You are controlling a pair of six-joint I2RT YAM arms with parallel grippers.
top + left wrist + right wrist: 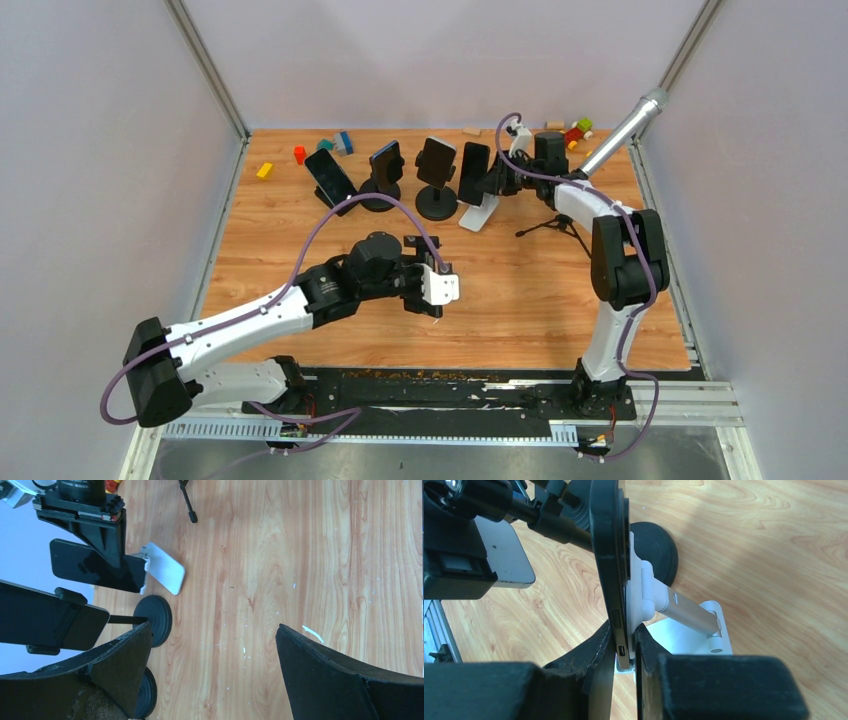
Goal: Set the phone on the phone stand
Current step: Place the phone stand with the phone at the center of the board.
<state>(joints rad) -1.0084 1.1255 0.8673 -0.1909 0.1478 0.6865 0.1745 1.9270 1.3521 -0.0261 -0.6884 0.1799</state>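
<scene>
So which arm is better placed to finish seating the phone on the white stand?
Right. The right gripper is shut on the phone, which sits against the white stand. The left gripper hangs open and empty over the table, apart from that stand.

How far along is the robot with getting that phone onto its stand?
Nearly done. Done: the phone leans against the cradle of the white stand, beside three phones already on black stands. In hand: the right gripper is shut on its lower edge. Remaining: letting go and backing off. The left gripper hangs open, empty.
</scene>
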